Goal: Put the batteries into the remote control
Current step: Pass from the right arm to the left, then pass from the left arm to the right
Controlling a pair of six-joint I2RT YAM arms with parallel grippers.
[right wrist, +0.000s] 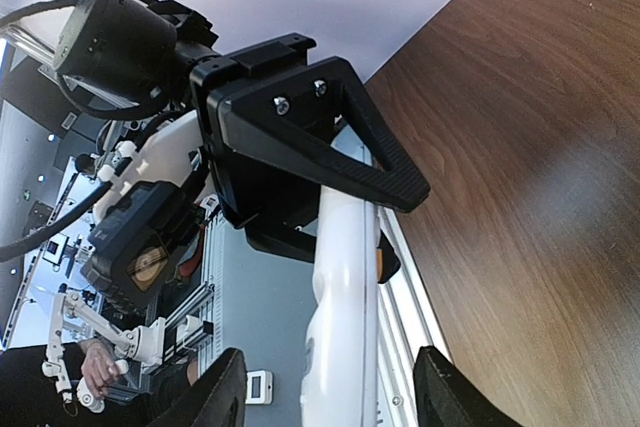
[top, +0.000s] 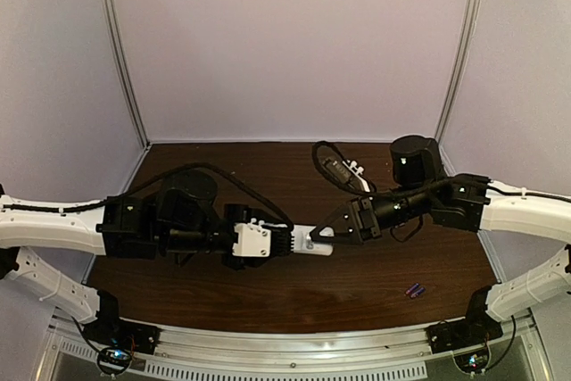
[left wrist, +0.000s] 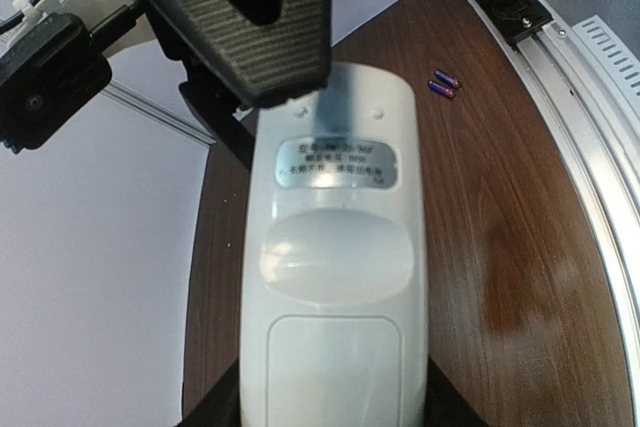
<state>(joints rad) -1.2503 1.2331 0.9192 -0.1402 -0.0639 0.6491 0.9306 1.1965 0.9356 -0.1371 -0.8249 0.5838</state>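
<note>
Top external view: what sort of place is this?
Probably a lab robot cell: plain pale walls, aluminium corner posts, and a dark wood table with a metal rail along its near edge.

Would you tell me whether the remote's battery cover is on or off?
On: the cover sits flush in the remote, no cavity showing; both batteries lie on the table.

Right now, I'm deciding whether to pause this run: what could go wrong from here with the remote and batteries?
Only the left gripper clamps the remote control; the right gripper stands open around its far end, so it might tilt or slip.
Its battery cover looks shut, partly inside the left grip, which may block opening.
The batteries lie loose on the table and could roll.
</note>
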